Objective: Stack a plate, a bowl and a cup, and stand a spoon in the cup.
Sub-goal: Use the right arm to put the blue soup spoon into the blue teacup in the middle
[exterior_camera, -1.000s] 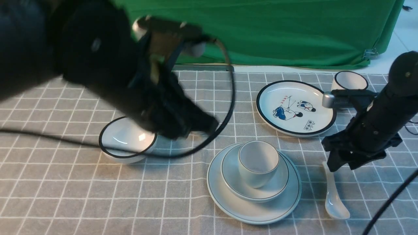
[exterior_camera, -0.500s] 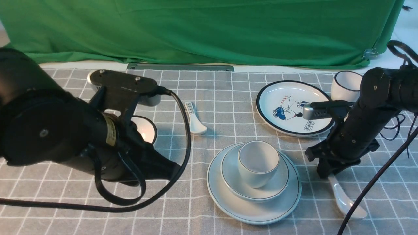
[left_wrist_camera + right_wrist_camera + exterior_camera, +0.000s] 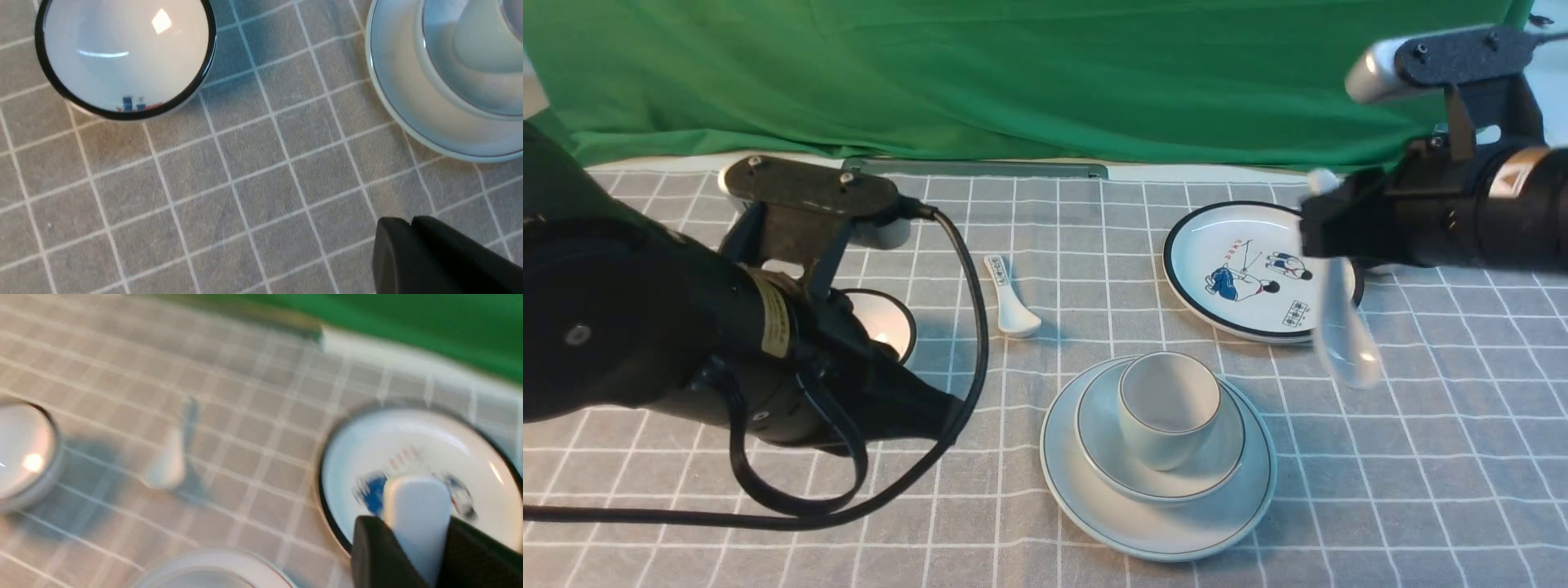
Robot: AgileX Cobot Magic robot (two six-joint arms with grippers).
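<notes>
Claw on the right (image 3: 1327,216) has the plain spoon (image 3: 1343,327) up in the air, its jaws closed against the handle and the bowl end hanging down, above the bench (image 3: 1462,457) at the near edge of the cartoon plate (image 3: 1201,220). The left claw (image 3: 410,220) has its jaws pressed together with nothing between them, and its arm hangs to the left of the stack.

Most of the job looks done. Right of the middle of the bench, the plain plate (image 3: 1160,535) lies flat, the plain bowl (image 3: 1094,433) sits on it, and the plain cup (image 3: 1164,445) stands inside the bowl, mouth up and a little off centre. All three seem settled.

What is left is the spoon: it has to come nearer and to the left, over the cup, then be lowered into it and let go. The black-rimmed bowl (image 3: 122,45) and the printed spoon (image 3: 1014,314), farther left, are no part of this and can stay put.
</notes>
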